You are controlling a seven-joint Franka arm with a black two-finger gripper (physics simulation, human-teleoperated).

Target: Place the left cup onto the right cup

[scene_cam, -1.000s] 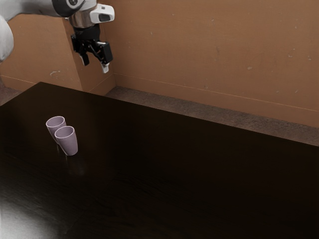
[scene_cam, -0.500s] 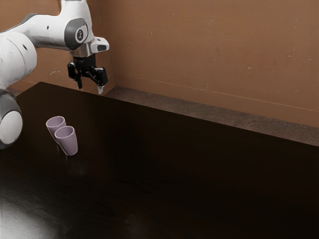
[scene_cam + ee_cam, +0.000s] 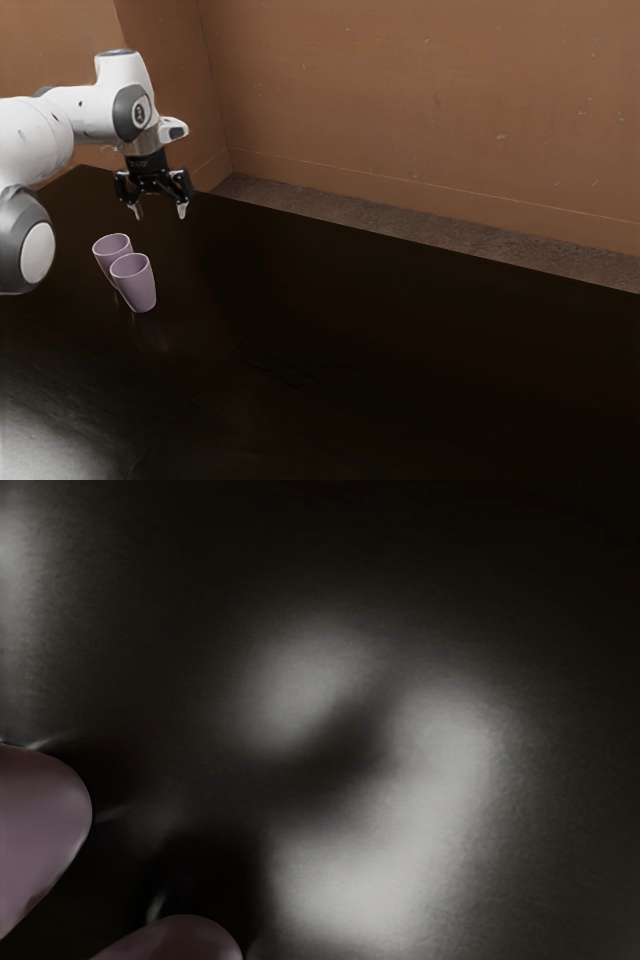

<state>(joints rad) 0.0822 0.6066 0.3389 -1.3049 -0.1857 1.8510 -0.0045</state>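
Two pale lilac cups stand upright and close together on the dark table [image 3: 350, 340], toward the exterior view's left. The left cup [image 3: 111, 252] is a little farther back; the right cup [image 3: 134, 281] stands just in front of it. My gripper [image 3: 156, 211] hangs open above the table, up and slightly to the right of the cups, with nothing between its fingers. In the wrist view, parts of both cups show as blurred lilac shapes, one cup [image 3: 35, 830] and another cup [image 3: 170, 942], over the glossy tabletop.
A brown wall [image 3: 420, 90] runs behind the table, with a strip of grey floor [image 3: 420, 225] between them. The table's dark surface stretches wide to the right of the cups.
My arm has swung down and toward the exterior view's left, bringing the open gripper from high near the wall to just above and behind the cups. The cups have not moved.
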